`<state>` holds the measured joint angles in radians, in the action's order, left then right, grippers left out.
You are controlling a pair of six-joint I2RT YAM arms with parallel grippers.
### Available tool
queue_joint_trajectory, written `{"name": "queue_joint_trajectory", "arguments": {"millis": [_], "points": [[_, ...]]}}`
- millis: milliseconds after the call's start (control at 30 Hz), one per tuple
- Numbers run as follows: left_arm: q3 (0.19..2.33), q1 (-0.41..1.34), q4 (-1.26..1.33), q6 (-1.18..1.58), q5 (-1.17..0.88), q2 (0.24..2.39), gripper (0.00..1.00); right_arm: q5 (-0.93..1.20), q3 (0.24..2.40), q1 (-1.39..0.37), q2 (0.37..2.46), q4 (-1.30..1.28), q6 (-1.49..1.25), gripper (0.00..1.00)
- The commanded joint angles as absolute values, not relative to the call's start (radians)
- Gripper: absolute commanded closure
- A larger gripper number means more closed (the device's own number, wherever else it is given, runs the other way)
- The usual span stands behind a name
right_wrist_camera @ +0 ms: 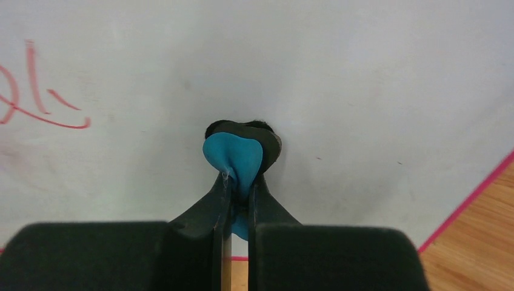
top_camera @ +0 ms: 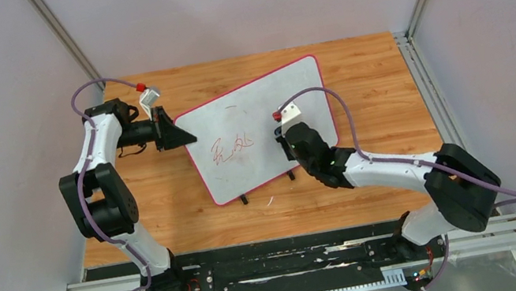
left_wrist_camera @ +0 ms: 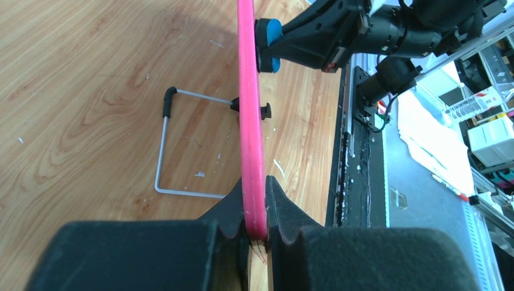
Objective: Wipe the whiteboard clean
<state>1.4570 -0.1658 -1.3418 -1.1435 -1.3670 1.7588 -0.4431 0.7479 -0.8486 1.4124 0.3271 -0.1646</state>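
Observation:
A white whiteboard [top_camera: 264, 104] with a pink rim stands tilted on the wooden table, with red writing [top_camera: 231, 148] on its lower left part. My left gripper [top_camera: 185, 137] is shut on the board's left pink edge [left_wrist_camera: 251, 151]. My right gripper [top_camera: 283, 134] is shut on a small blue eraser [right_wrist_camera: 233, 159] with a black pad, pressed against the white surface [right_wrist_camera: 363, 91] to the right of the writing [right_wrist_camera: 36, 97]. The eraser also shows in the left wrist view [left_wrist_camera: 270, 42], against the board's front face.
A wire stand [left_wrist_camera: 166, 145] props the board from behind. Two black feet [top_camera: 244, 199] stick out below the board's near edge. A black rail [top_camera: 276, 266] runs along the table's near edge. Grey walls close in on the sides.

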Motion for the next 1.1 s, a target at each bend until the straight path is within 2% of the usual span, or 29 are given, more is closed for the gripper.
{"name": "queue_joint_trajectory", "arguments": {"millis": [0,300,767,1067], "points": [[1.457,-0.148,-1.265,-1.255,-1.266,1.735,1.00,-0.410,0.837,-0.934,1.482,0.401,-0.172,0.99],[1.450,-0.148,-1.278,-1.269,-1.262,1.729,1.00,-0.510,0.896,-0.980,1.514,0.373,-0.114,0.99],[1.453,-0.147,-1.285,-1.273,-1.263,1.725,1.00,-0.536,0.716,-0.720,1.303,0.298,-0.130,0.99],[1.450,-0.148,-1.286,-1.273,-1.262,1.727,1.00,-0.466,0.740,-0.786,1.341,0.332,-0.167,0.99]]}}
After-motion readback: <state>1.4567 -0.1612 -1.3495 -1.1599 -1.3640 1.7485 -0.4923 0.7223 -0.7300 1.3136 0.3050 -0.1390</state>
